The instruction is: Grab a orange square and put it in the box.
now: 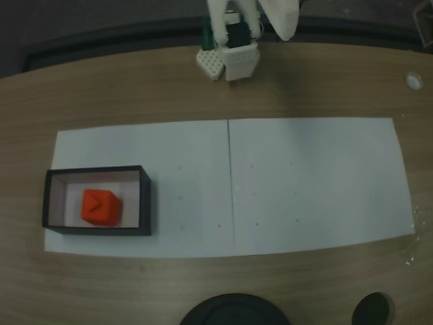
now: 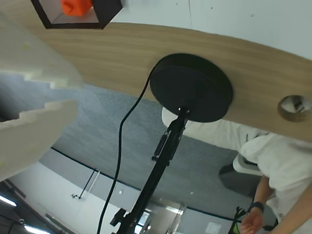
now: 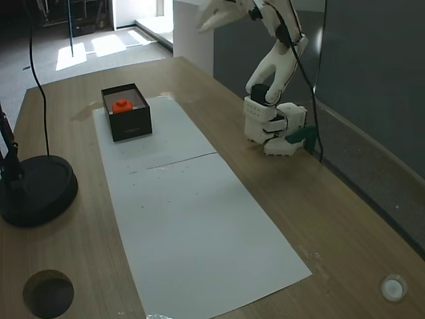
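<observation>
The wrist view shows what the fixed views do not: a person in a white shirt [image 2: 273,151] beyond the table's edge, and the white toothed gripper [image 2: 46,97] with its jaws slightly spread and nothing between them. It also catches the round black stand base [image 2: 191,87] with its pole and cable.

A fixed view shows the white arm [image 3: 275,53] folded up above its base [image 3: 272,126] at the wooden table's [image 3: 345,219] far edge, the gripper [image 3: 214,16] raised high and well apart from the box.

The small bright orange-red cube with rounded edges [image 1: 101,206] sits on the white floor of the shallow black-walled rectangular box [image 1: 145,200], roughly mid-floor, a small raised mark on its top. The box rests on the left end of the white paper sheet [image 1: 304,183] in that fixed view, near the sheet's front-left corner.
</observation>
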You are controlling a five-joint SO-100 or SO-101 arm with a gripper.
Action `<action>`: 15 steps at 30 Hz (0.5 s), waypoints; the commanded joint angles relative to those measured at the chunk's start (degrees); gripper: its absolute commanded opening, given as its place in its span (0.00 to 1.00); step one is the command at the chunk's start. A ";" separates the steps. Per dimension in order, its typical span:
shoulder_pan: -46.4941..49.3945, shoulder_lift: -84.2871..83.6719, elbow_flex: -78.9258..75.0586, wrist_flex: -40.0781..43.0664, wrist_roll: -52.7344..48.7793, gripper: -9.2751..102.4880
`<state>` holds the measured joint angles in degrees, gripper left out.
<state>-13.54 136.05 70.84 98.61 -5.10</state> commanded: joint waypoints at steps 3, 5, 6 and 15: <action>-1.67 10.46 13.80 -1.23 -0.09 0.08; -1.76 15.29 17.58 -1.76 -0.09 0.08; -1.76 17.84 19.16 -2.20 -0.18 0.08; -1.58 42.10 34.63 -4.13 -0.18 0.08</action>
<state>-15.12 174.99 103.54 95.36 -5.10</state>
